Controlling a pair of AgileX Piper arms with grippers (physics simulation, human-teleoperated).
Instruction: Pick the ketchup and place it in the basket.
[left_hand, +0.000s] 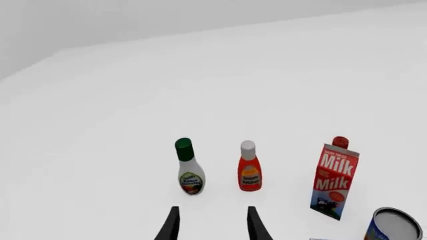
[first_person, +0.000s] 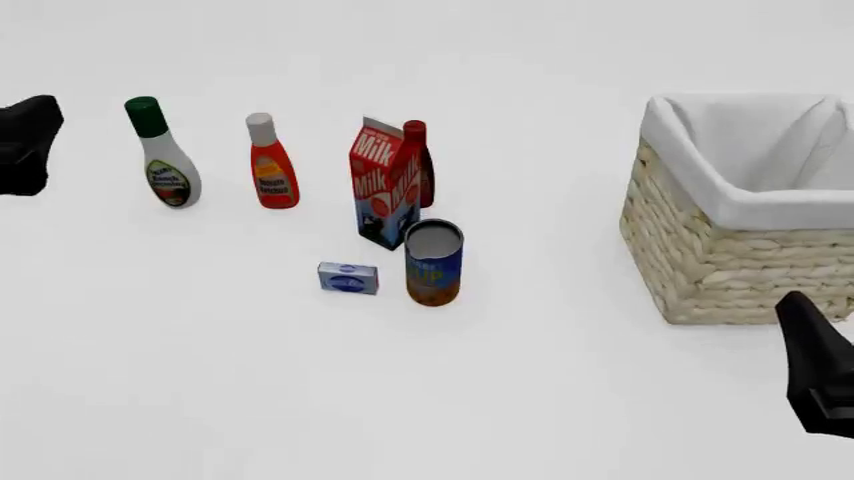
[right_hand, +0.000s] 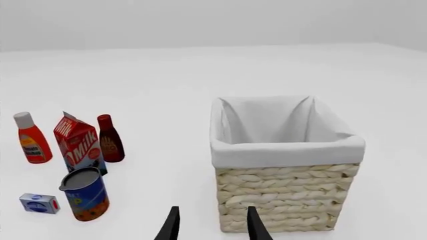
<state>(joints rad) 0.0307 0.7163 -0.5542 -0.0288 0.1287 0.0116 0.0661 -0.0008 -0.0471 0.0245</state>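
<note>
I see the ketchup (first_person: 271, 163) standing upright on the desk (first_person: 200, 380), between the white bottle with a green cap (first_person: 162, 155) and the milk carton (first_person: 386, 184), apart from both. My left hand (left_hand: 211, 224) holds nothing, its fingers parted, and it points at the gap between the ketchup and the white bottle. The basket (first_person: 727, 250) sits far right, well apart from the ketchup. My right hand (right_hand: 211, 224) is likewise parted and bare, just before the basket's woven wall

Bright, even light; renders sharp (shadows barely visible), no glare.
</note>
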